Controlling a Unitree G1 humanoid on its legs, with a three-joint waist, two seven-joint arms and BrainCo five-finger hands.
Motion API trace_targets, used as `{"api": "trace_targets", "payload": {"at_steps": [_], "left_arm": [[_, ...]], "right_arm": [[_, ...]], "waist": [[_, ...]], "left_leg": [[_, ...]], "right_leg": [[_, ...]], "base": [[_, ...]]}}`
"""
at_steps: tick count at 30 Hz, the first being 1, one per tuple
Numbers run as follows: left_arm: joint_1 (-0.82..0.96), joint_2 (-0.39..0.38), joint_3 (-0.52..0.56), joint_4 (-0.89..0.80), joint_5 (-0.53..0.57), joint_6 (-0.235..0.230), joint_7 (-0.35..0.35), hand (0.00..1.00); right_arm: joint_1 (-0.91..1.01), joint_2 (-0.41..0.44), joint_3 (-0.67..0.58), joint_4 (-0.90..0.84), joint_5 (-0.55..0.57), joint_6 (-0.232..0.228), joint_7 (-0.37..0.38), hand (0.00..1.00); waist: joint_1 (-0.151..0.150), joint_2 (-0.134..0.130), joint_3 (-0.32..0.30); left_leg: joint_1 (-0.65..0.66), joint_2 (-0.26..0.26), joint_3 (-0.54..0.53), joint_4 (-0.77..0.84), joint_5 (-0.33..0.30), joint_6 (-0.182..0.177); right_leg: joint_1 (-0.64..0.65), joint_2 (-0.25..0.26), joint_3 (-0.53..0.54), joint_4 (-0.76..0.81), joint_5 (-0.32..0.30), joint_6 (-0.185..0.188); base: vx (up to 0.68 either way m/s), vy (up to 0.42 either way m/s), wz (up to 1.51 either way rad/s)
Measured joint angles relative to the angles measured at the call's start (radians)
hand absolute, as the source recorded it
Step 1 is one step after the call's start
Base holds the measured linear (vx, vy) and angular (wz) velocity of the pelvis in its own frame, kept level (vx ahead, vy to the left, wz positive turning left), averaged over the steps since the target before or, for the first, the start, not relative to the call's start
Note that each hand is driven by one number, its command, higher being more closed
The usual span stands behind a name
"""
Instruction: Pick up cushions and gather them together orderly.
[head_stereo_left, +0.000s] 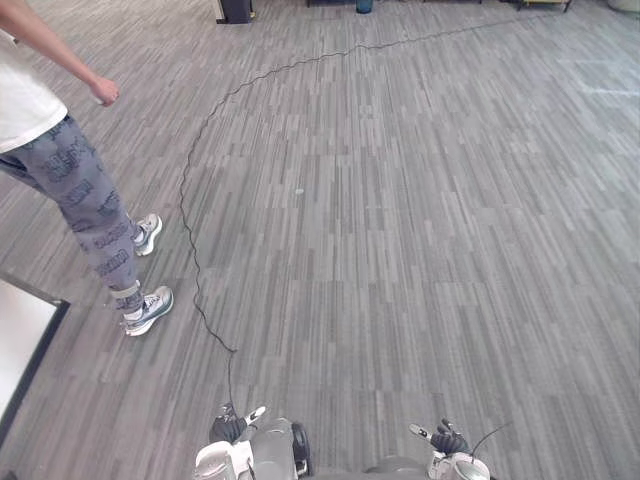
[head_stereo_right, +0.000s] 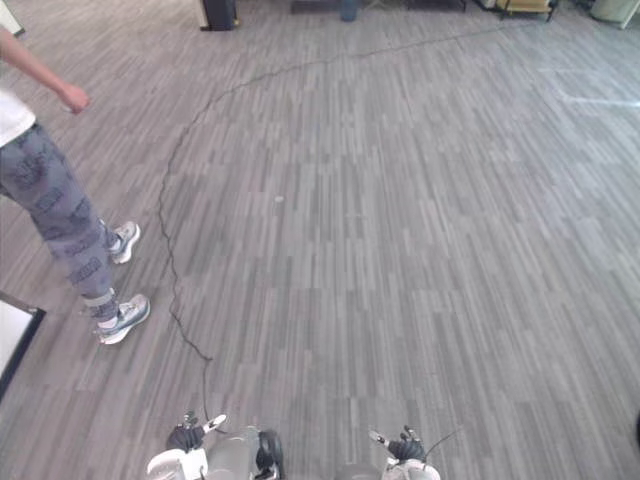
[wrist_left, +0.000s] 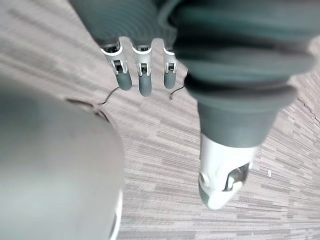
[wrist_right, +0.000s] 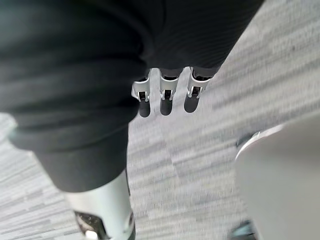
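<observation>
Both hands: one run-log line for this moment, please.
left hand: open, empty | right hand: open, empty | person: standing on carpet, robot's left | stage: nothing held

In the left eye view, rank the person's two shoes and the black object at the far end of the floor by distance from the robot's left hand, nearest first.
1. Near shoe, ahead and to the left of the left hand.
2. Far shoe, farther along the left side.
3. Black object, at the far end.
</observation>
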Motion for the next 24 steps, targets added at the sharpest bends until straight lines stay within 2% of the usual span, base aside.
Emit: {"api": "trace_targets", "payload": {"at_steps": [1,2,3,4,5,6,7,8,9,10,12,13,15,16,17,18,19,20,21,22,23,24], "left_arm": [[-0.012,0.008,-0.006,0.002,0.001,0.000,0.000,0.00],[-0.023,0.017,-0.004,0.006,0.002,0.003,-0.002,0.00],[-0.023,0.021,-0.005,0.010,0.002,0.002,-0.001,0.00],[-0.023,0.022,-0.008,0.010,0.003,0.002,0.000,0.00],[-0.020,0.032,-0.025,0.014,0.003,0.003,0.001,0.00],[-0.018,0.038,-0.037,0.017,0.003,0.004,0.000,0.00],[-0.018,0.048,-0.069,0.027,0.004,0.006,0.000,0.00],[-0.019,0.048,-0.086,0.029,0.004,0.008,0.000,0.00],[-0.025,0.043,-0.101,0.029,0.010,0.009,0.000,0.00],[-0.024,0.033,-0.115,0.030,0.012,0.010,-0.001,0.00],[-0.036,0.025,-0.119,0.030,0.011,0.009,-0.001,0.00],[-0.061,0.028,-0.129,0.043,0.011,0.007,-0.002,0.00],[-0.075,0.028,-0.143,0.043,0.011,0.005,-0.002,0.00],[-0.074,0.024,-0.146,0.040,0.011,0.002,-0.004,0.00],[-0.073,0.008,-0.144,0.055,0.011,0.002,-0.003,0.00],[-0.075,-0.004,-0.141,0.074,0.011,0.003,-0.005,0.00],[-0.076,-0.004,-0.139,0.078,0.014,0.003,-0.005,0.00],[-0.070,-0.015,-0.109,0.082,0.021,0.005,-0.005,0.00],[-0.064,-0.030,-0.063,0.081,0.023,0.007,-0.004,0.00],[-0.062,-0.036,-0.053,0.080,0.023,0.007,-0.004,0.00],[-0.059,-0.054,-0.022,0.063,0.024,0.007,-0.006,0.00],[-0.050,-0.065,0.006,0.034,0.024,0.006,-0.013,0.00]], "right_arm": [[-0.012,0.008,0.002,0.001,0.000,0.000,0.004,0.00],[-0.014,0.017,0.002,-0.005,-0.001,0.000,0.008,0.00],[-0.006,0.018,-0.002,-0.004,-0.001,0.001,0.011,0.00],[-0.003,0.015,-0.003,-0.004,-0.001,0.001,0.012,0.00],[-0.002,0.009,-0.002,-0.005,-0.002,-0.001,0.014,0.00],[-0.002,0.009,-0.002,-0.006,-0.002,-0.002,0.015,0.00],[-0.003,0.009,0.000,-0.009,-0.002,-0.004,0.020,0.00],[-0.003,0.009,0.003,-0.009,-0.002,-0.004,0.024,0.00],[-0.002,0.008,0.010,-0.012,-0.002,-0.005,0.025,0.00],[-0.004,-0.009,0.015,-0.053,-0.002,-0.015,0.031,0.00],[-0.011,-0.016,0.026,-0.080,0.000,-0.026,0.036,0.00],[-0.024,-0.028,0.029,-0.089,-0.001,-0.032,0.043,0.00],[-0.023,-0.034,0.028,-0.087,-0.002,-0.030,0.041,0.00],[-0.015,-0.037,0.029,-0.083,-0.002,-0.027,0.042,0.00],[0.001,-0.046,0.023,-0.059,-0.003,-0.023,0.042,0.00],[-0.008,-0.067,0.016,-0.044,-0.013,-0.021,0.041,0.00],[-0.010,-0.067,0.010,-0.045,-0.024,-0.021,0.042,0.00],[-0.017,-0.066,-0.012,-0.045,-0.039,-0.018,0.043,0.00],[-0.008,-0.067,-0.012,-0.054,-0.039,-0.014,0.041,0.00],[-0.005,-0.067,-0.010,-0.056,-0.039,-0.013,0.040,0.00],[0.004,-0.067,-0.008,-0.076,-0.039,-0.008,0.037,0.00],[0.017,-0.055,-0.001,-0.094,-0.038,-0.003,0.035,0.00]], "waist": [[-0.005,-0.004,0.000],[-0.005,-0.010,0.003],[-0.004,-0.026,-0.002],[-0.005,-0.031,-0.006],[-0.005,-0.042,-0.006],[-0.006,-0.045,-0.006],[-0.014,-0.049,-0.002],[-0.017,-0.046,0.002],[-0.020,-0.033,0.012],[-0.026,0.014,0.029],[-0.043,0.023,0.031],[-0.075,0.022,0.041],[-0.081,0.014,0.044],[-0.084,0.004,0.041],[-0.098,0.014,0.045],[-0.083,0.055,0.036],[-0.081,0.061,0.036],[-0.076,0.071,0.038],[-0.083,0.081,0.044],[-0.082,0.085,0.046],[-0.079,0.094,0.055],[-0.062,0.086,0.061]], "left_leg": [[-0.015,-0.002,0.008,0.039,-0.046,0.006],[-0.031,-0.001,0.013,0.113,-0.094,0.049],[-0.017,-0.011,0.025,0.152,-0.143,0.069],[-0.004,-0.016,0.029,0.156,-0.162,0.073],[0.052,-0.036,0.042,0.139,-0.203,0.080],[0.081,-0.043,0.048,0.127,-0.216,0.082],[0.161,-0.061,0.056,0.090,-0.236,0.092],[0.222,-0.069,0.055,0.056,-0.244,0.100],[0.303,-0.071,0.054,0.001,-0.251,0.103],[0.440,-0.064,0.054,-0.120,-0.261,0.100],[0.515,-0.054,0.052,-0.179,-0.263,0.098],[0.569,-0.048,0.032,-0.193,-0.262,0.096],[0.604,-0.048,-0.002,-0.192,-0.263,0.097],[0.625,-0.057,-0.036,-0.196,-0.263,0.096],[0.682,-0.043,-0.104,-0.207,-0.263,0.092],[0.676,-0.005,-0.130,-0.180,-0.239,0.052],[0.666,0.001,-0.136,-0.149,-0.228,0.032],[0.637,0.010,-0.153,-0.044,-0.178,-0.034],[0.568,0.031,-0.163,0.163,-0.063,-0.079],[0.538,0.042,-0.163,0.250,-0.004,-0.105],[0.436,0.095,-0.147,0.508,0.042,-0.141],[0.344,0.148,-0.094,0.707,-0.022,-0.108]], "right_leg": [[0.000,-0.008,0.020,-0.005,0.029,-0.006],[-0.003,-0.016,0.052,0.023,0.070,0.027],[-0.024,-0.031,0.083,0.102,0.084,0.052],[-0.041,-0.035,0.092,0.155,0.088,0.060],[-0.107,-0.046,0.113,0.364,0.126,0.103],[-0.143,-0.049,0.123,0.465,0.157,0.120],[-0.234,-0.050,0.132,0.715,0.201,0.166],[-0.283,-0.045,0.118,0.828,0.196,0.156],[-0.333,-0.031,0.084,0.926,0.173,0.116],[-0.445,0.014,-0.002,0.971,0.121,0.033],[-0.535,0.046,-0.082,0.894,0.087,0.014],[-0.613,0.069,-0.168,0.645,0.092,-0.028],[-0.644,0.091,-0.174,0.441,0.158,-0.035],[-0.640,0.102,-0.166,0.287,0.236,-0.036],[-0.617,0.127,-0.150,0.243,0.410,-0.113],[-0.624,0.148,-0.160,0.300,0.346,-0.117],[-0.627,0.148,-0.165,0.323,0.327,-0.126],[-0.611,0.150,-0.177,0.358,0.275,-0.144],[-0.534,0.159,-0.184,0.338,0.227,-0.137],[-0.500,0.162,-0.184,0.318,0.216,-0.135],[-0.401,0.176,-0.186,0.260,0.195,-0.141],[-0.306,0.189,-0.178,0.216,0.173,-0.148]], "base": [[0.66,0.361,-0.35],[0.69,0.350,-0.09],[0.57,0.309,-0.08],[0.57,0.281,-0.13],[0.33,0.137,-0.14],[0.62,0.220,-0.18],[0.50,0.149,-0.13],[0.61,0.155,-0.24],[0.60,0.141,-0.50],[0.61,0.131,-0.49],[0.53,0.062,0.02],[0.57,-0.007,0.59],[0.49,-0.059,0.65],[0.71,-0.150,0.86],[0.86,-0.186,0.70],[0.86,-0.188,0.42],[0.69,-0.153,-0.07],[0.70,-0.149,0.00],[0.69,-0.143,0.01],[0.66,-0.096,0.16],[0.61,-0.045,0.02],[0.59,-0.024,-0.03]]}}
